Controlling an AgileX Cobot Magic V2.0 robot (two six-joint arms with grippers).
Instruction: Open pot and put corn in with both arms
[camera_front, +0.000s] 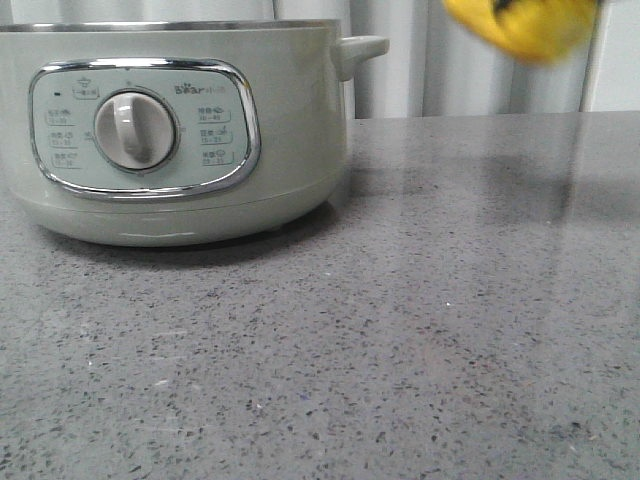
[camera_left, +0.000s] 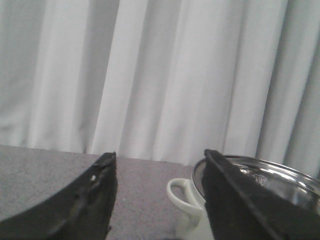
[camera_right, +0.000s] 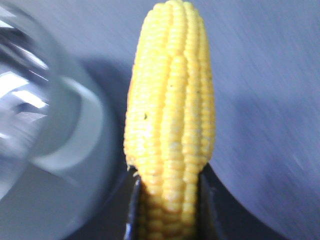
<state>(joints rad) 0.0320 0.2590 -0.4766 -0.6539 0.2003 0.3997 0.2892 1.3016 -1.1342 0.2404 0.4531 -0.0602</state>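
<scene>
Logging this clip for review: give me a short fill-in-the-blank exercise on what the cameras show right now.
1. The right gripper is shut on the ____.
2. The left gripper has its jaws ____ with nothing between them.
3. The corn is held up in the air, to the ____ of the pot in the front view.
4. The pot's control panel has one round ____.

Missing words: corn; open; right; dial

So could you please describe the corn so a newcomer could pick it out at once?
Start at the big pale green pot on the grey table. Up to its right, off the table, the right gripper holds the corn: the only bright yellow, kernel-rowed thing.
</scene>
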